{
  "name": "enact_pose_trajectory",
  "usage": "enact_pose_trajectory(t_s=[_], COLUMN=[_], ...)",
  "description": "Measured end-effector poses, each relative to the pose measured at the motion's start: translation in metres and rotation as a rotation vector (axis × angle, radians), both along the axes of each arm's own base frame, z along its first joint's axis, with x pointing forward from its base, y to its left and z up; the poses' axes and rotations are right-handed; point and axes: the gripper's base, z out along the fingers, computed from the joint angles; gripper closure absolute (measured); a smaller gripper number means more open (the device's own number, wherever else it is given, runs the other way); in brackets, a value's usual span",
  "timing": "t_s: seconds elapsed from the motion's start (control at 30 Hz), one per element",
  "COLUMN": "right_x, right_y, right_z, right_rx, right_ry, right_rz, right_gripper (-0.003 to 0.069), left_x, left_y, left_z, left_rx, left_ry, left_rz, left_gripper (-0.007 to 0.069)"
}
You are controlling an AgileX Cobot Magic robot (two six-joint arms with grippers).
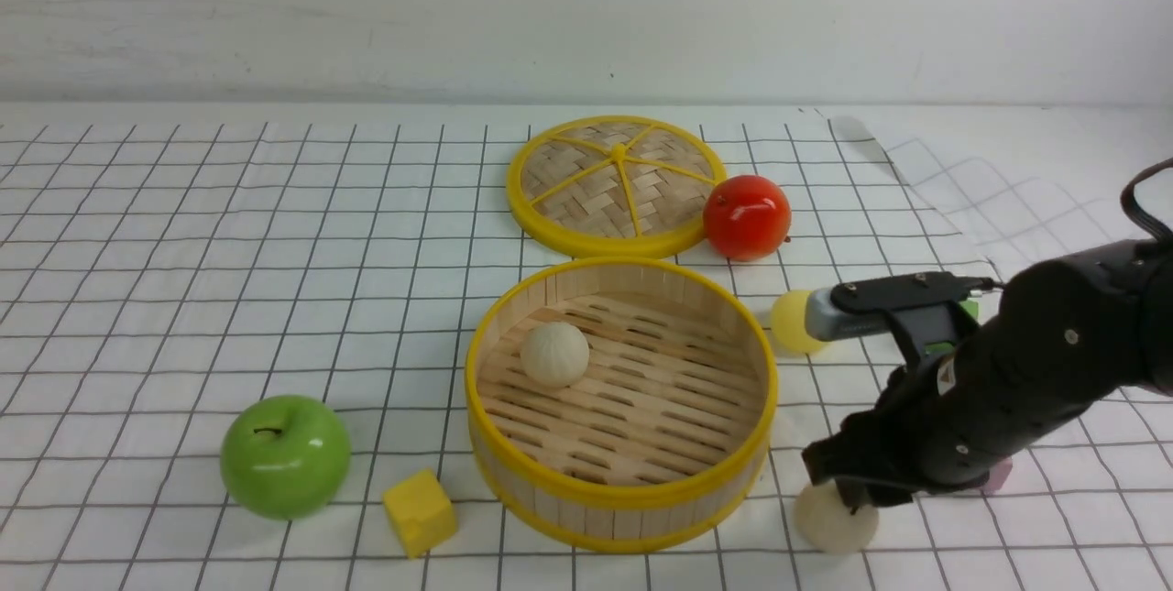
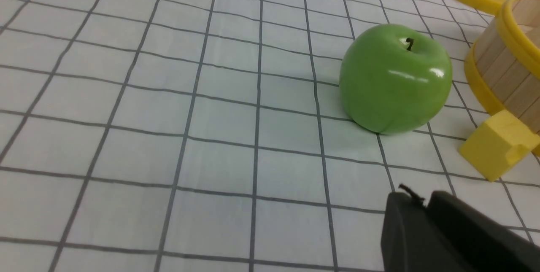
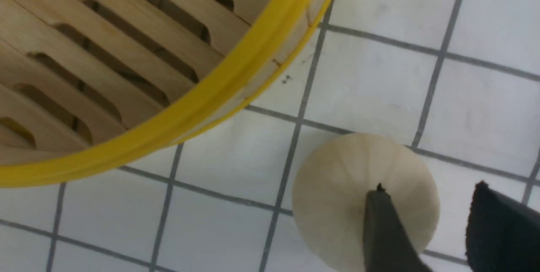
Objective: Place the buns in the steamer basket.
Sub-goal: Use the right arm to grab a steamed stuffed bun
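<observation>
A bamboo steamer basket (image 1: 623,492) sits mid-table, toward the robot-side edge, with one cream bun (image 1: 554,354) already on its slats. A pale yellow ball (image 1: 790,323) lies just beside the basket, toward the right edge. A second bun (image 1: 836,522), also cream, rests closer to the robot-side edge, near the basket wall. The right gripper (image 1: 848,492) hovers directly over it, jaws parted only narrowly and holding nothing. One finger (image 3: 382,230) sits above the bun's crown rather than beside it. Lowered like this, that finger would likely press the round bun and roll it away, or pinch it off-centre so it squirts out. The left gripper (image 2: 443,230) shows only as a dark edge, but it is shut.
</observation>
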Motion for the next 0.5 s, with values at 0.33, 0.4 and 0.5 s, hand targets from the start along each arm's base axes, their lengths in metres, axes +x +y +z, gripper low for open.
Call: enact_pose_trajectory(t_s=[0.33,0.4,0.5], right_x=[-0.004,-0.004,-0.002], right_y=[0.015,0.016,0.017], right_z=[0.004,0.000,-0.012], right_rx=[0.024,0.017,-0.014], right_ry=[0.003,0.012,0.045], right_rz=[0.030,0.036,0.048], right_gripper=[0.0375,0.0375,0.0377], left_x=[0.000,0.000,0.000], left_y=[0.000,0.000,0.000], left_z=[0.000,0.000,0.000], left_rx=[0.000,0.001,0.002], left_ry=[0.000,0.000,0.000], left_rz=[0.000,0.000,0.000], left_gripper=[0.0552,0.0552,0.0550])
